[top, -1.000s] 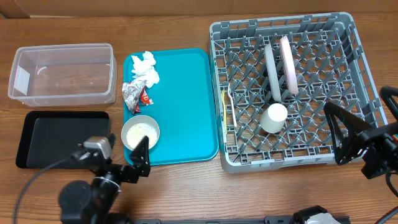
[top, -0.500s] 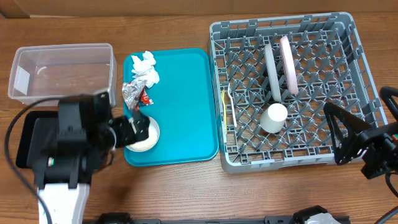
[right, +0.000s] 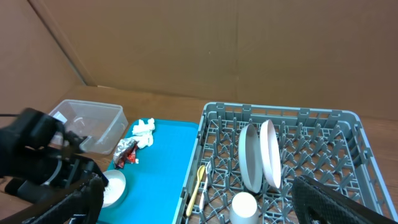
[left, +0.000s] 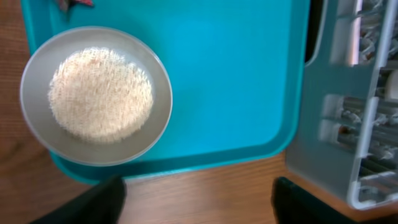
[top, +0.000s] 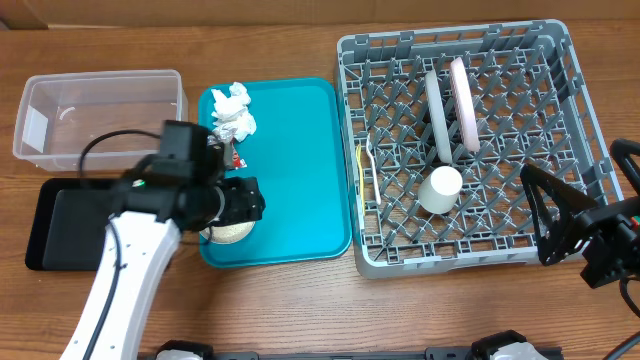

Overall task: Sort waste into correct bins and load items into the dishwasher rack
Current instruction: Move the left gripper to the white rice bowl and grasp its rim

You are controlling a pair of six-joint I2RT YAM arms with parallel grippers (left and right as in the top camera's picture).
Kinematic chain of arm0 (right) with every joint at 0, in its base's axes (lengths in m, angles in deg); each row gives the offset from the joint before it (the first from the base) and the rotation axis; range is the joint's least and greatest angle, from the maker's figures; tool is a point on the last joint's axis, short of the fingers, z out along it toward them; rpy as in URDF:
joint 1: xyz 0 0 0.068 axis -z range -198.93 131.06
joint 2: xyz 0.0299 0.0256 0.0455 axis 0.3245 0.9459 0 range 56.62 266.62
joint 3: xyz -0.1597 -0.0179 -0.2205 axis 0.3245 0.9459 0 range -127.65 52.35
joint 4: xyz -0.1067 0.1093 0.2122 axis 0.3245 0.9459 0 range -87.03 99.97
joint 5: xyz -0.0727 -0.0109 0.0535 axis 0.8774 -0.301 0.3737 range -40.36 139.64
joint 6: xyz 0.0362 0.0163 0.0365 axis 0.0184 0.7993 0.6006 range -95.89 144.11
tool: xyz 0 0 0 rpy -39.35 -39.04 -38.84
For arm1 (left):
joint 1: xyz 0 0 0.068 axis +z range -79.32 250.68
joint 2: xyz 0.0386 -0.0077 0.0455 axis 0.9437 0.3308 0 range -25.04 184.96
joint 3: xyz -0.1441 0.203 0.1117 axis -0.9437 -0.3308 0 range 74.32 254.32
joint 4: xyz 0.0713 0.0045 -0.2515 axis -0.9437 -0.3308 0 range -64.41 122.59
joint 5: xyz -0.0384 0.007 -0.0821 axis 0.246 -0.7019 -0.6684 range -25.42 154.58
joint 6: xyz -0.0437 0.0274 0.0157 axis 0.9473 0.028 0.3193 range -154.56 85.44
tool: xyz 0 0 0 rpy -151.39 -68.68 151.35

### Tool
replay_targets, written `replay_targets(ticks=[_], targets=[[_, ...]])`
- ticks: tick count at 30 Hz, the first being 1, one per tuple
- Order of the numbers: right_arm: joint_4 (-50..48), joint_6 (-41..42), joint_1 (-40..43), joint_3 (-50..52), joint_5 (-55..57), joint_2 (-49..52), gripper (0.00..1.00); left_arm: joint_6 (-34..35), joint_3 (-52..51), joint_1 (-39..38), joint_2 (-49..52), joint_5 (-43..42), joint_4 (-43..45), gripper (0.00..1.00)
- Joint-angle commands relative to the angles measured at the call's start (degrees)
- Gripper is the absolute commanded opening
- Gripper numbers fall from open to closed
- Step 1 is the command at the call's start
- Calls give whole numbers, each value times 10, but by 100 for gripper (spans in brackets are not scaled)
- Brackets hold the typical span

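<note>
My left gripper (top: 238, 200) hangs open over the small grey bowl (top: 228, 232) at the teal tray's front left. In the left wrist view the bowl (left: 96, 93) holds white rice, and my open fingertips show against the wood just in front of the tray. Crumpled napkins (top: 232, 110) and a red-and-white sachet (top: 236, 158) lie on the tray; the foil wrapper (right: 124, 148) shows in the right wrist view. The dishwasher rack (top: 580, 120) holds the grey-green plate (top: 438, 115), white plate (top: 463, 100), cup (top: 440, 188) and yellow utensil (top: 362, 165). My right gripper (top: 545, 215) is open and empty at the rack's front right.
The clear tub (top: 100, 115) stands empty at the back left. The black tray (top: 60, 225) lies in front of it, partly under my left arm. The teal tray (top: 300, 170) lies between the bins and the rack.
My left arm has come down and slightly right over the teal tray, and now covers most of the bowl. The right arm has not moved.
</note>
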Motion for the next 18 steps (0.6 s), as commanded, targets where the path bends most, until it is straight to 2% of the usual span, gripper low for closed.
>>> replay_targets(ticks=[1,3,5,9,12,18], targets=[[-2,3,-1,0,6,0,100,8,12,-44,43,104,12,69],[-2,3,-1,0,6,0,100,38,12,-53,68,137,14,73],[-2,3,-1,0,6,0,100,42,12,-55,94,140,29,72],[-2,3,-1,0,6,0,100,43,12,-57,146,128,56,60],[-2,3,-1,0,6,0,100,42,12,-58,179,104,74,59],[-2,3,-1,0,6,0,100,42,12,-63,241,111,88,54]])
